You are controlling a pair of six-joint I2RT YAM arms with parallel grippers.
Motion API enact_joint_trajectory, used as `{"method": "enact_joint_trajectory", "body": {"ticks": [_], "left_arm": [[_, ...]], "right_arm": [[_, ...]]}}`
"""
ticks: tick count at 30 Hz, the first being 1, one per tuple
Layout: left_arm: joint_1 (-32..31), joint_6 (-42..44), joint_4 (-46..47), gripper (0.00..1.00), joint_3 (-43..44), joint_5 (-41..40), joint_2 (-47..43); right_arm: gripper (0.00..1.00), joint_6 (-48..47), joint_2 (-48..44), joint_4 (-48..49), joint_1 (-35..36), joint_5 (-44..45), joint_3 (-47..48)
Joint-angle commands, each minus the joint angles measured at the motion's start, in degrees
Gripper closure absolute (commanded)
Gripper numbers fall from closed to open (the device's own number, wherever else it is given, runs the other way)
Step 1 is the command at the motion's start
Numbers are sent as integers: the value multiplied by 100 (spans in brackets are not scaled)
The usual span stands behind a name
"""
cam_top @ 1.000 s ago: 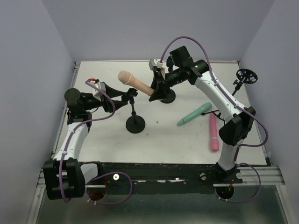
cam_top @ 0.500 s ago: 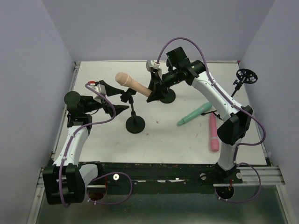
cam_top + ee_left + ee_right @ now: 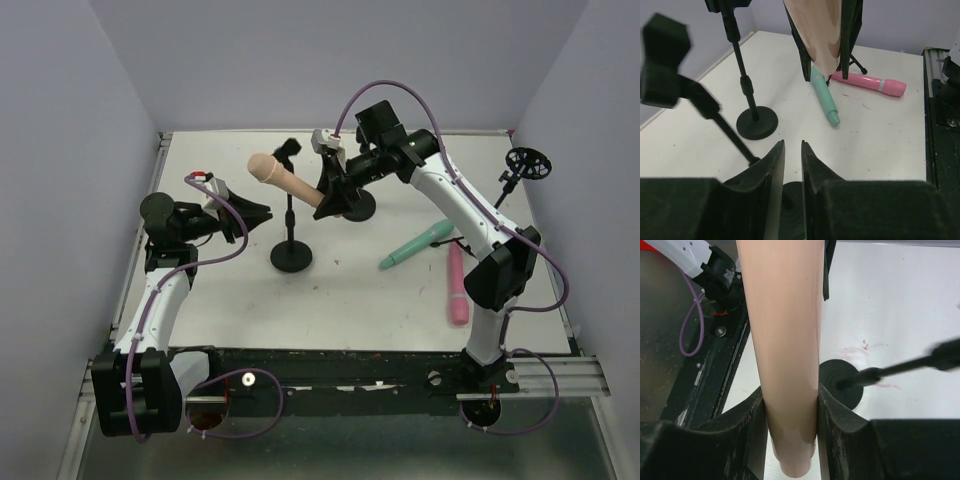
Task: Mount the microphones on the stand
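My right gripper (image 3: 328, 196) is shut on the tapered end of the peach-tan microphone (image 3: 283, 177) and holds it in the air with its head to the left. In the right wrist view the microphone (image 3: 787, 340) sits between the fingers (image 3: 752, 420). A black stand (image 3: 290, 212) is tipping over backward, passing behind the microphone, with its clip (image 3: 288, 150) at the top. My left gripper (image 3: 258, 214) is left of the stand, apart from it, shut and empty (image 3: 792, 145). The mint-teal microphone (image 3: 417, 244) and the pink microphone (image 3: 457, 283) lie on the table to the right.
A second black stand base (image 3: 358, 208) sits behind the right gripper; it also shows in the left wrist view (image 3: 756, 122). A third stand (image 3: 527, 162) is at the far right edge. Walls enclose the white table (image 3: 200, 300) on three sides.
The left gripper let go of the stand and closed. The stand began to tip over backward. The right gripper shifted the peach-tan microphone slightly left.
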Motion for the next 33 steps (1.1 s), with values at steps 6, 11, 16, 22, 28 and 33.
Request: {"method": "enact_joint_trajectory", "body": {"ticks": [6, 11, 16, 22, 28, 33], "left_arm": [[-30, 264, 16, 87, 154, 45, -19], [-30, 334, -36, 78, 162, -26, -28], [-30, 360, -106, 61, 145, -288, -37], [-162, 282, -1071, 13, 258, -2615, 42], [-837, -667, -3312, 10, 1943, -3734, 1411], [-1435, -1563, -4613, 9, 3201, -5130, 2677]], "right_arm": [[85, -202, 287, -36, 230, 192, 141], [85, -141, 51, -116, 221, 87, 291], [84, 113, -309, 50, 204, 86, 2], [84, 781, -1004, 683, 116, 139, -772], [84, 984, -1785, 1122, -77, 113, -1685], [83, 1256, -2383, 1746, -709, -177, -2626]]}}
